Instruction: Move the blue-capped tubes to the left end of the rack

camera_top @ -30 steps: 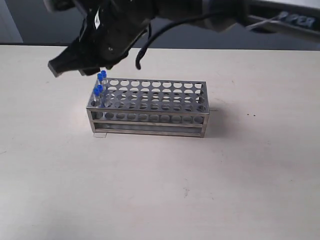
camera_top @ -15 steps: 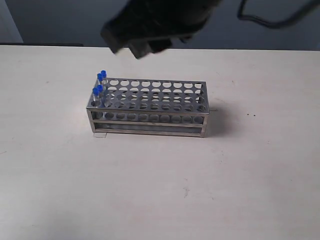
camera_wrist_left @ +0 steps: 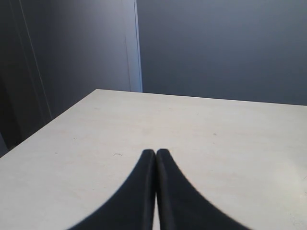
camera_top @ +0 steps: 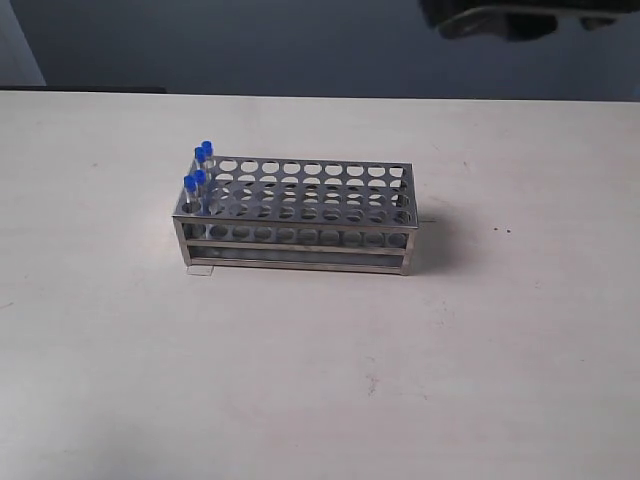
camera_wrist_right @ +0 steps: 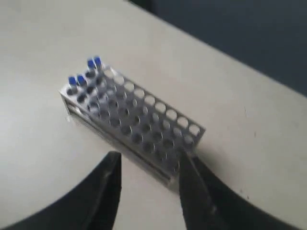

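The pale beige table fills nearly the whole exterior view, with a dark grey-blue wall behind it from ten to two o'clock. On the table, a little toward eleven o'clock from the middle of that view, stands the rack. It is a long shiny steel frame lying across the view from nine to three o'clock, with rows of round holes in its top plate. No gripper touches it. At one o'clock, cut by the top edge, is a dark blurred arm part, well apart from the rack. The right gripper shows in its own wrist view as two black fingers partly open with nothing between them. It hangs high over the table, and the rack is seen far below through the gap. The left gripper has its two black fingers pressed tip to tip, clenched on nothing, above a bare stretch of table near a corner. The blue-capped tubes, four of them, stand upright in holes at the rack's nine o'clock end. Two are toward the back and two toward the front, close together, their caps rising just above the top plate. The holes toward three o'clock look open. A small pale tab lies at the rack's seven o'clock foot, too small to read.
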`<state>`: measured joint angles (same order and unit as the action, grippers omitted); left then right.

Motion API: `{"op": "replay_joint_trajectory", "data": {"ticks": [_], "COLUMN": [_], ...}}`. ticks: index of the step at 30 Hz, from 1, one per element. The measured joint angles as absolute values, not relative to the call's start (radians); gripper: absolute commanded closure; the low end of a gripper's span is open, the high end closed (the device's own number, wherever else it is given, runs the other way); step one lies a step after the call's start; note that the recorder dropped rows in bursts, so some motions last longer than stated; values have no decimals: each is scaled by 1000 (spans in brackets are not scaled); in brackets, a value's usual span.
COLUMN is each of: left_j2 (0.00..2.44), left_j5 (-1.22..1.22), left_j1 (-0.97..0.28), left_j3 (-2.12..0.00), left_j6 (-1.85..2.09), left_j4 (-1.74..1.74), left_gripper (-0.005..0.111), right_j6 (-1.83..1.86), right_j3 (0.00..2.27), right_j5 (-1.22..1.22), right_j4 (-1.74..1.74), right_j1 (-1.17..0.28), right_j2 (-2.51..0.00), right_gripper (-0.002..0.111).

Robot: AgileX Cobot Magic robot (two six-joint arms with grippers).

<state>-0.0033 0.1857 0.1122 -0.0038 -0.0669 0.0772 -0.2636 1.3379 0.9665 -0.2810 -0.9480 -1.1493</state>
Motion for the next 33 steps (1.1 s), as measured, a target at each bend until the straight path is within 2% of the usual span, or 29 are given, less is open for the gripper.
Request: {"op": "replay_joint_trajectory", "data": {"ticks": [3,4,6,9,14,20,33], "left_j2": [-3,-3,-3,-3,-3,-3,-3], "left_j5": [186,186,186,186,186,186,186], "left_j1": [112,112,112,112,112,112,112], "left_j3": [-4,-4,-4,-4,-4,-4,-3], "left_j6": [-67,-67,-67,-67,-67,-67,-67], "left_j4": [77,77,77,77,77,77,77], "left_gripper": [106,106,106,106,106,106,106], "right_j6": [-75,63,208,382,538,644,654], "right_j3": [1104,931,740,486,177,49,3], "right_j5": [674,530,387,247,211,260,320], "right_j4": [-66,84,266,510,694,714,757], "right_j1": [-754,-662,-575,-474,-290,-162,-133], "right_j2": [-971,-889,-786,-626,-315,-31,-6], "right_gripper": [69,69,69,69,69,69,69]}}
